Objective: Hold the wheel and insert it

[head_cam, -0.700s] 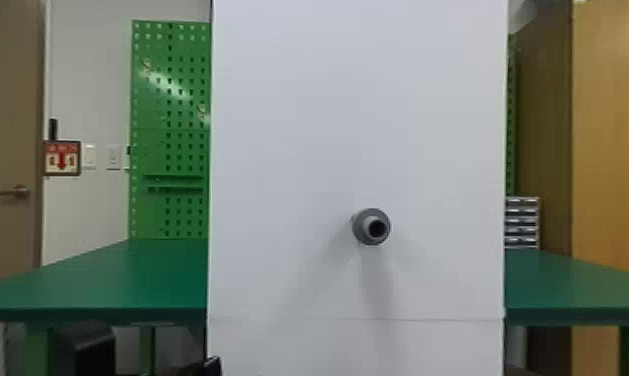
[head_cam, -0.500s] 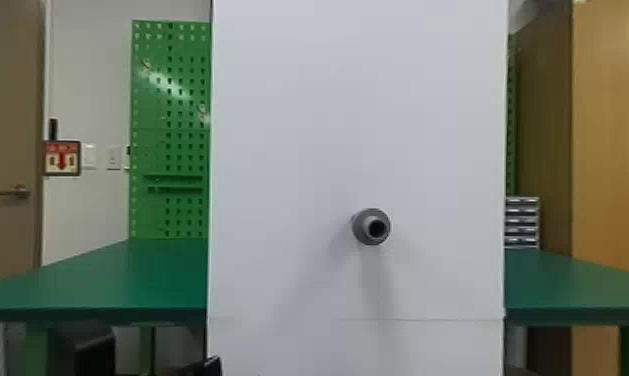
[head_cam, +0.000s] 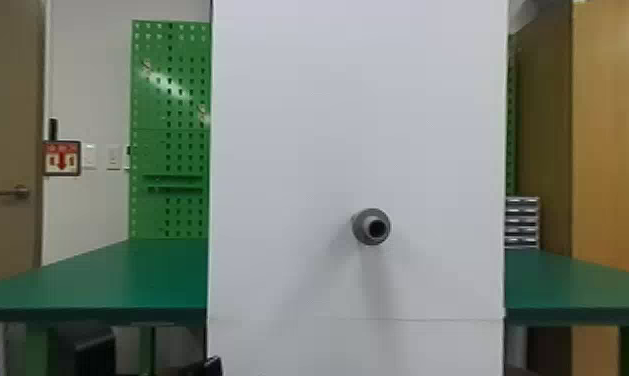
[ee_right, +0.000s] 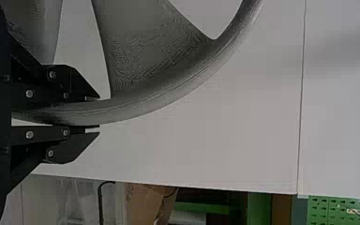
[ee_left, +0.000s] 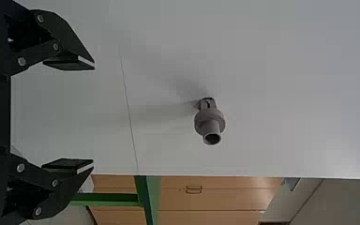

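You have the wheel [ee_right: 143,56] in your right gripper [ee_right: 96,112], its fingers closed on the rim [ee_right: 183,91] from either side in the right wrist view, so that is the arm with the job. What your next move turns on is where the peg [head_cam: 362,231] lies from that wheel: I judge it higher and toward your left, because the peg stands out of the white panel [head_cam: 328,125] above the seam [head_cam: 428,318], while your right gripper seems to be below that line. The peg's long axis runs out of the panel roughly toward you, with its hollow end facing the head, so you will want the wheel's face square to it and the hub centred before you push. Your left gripper [ee_left: 93,115] is empty, its fingers wide apart, and it appears to sit lower than the peg; which gripper is nearer to the peg you can't settle from here. The wheel is cut off by the edge of the right wrist view, so you must guess at its hub and hole. How far the rim stands off the panel is hard to make out, and the dark piece [head_cam: 210,367] at the head view's bottom edge is too cropped for you to name.
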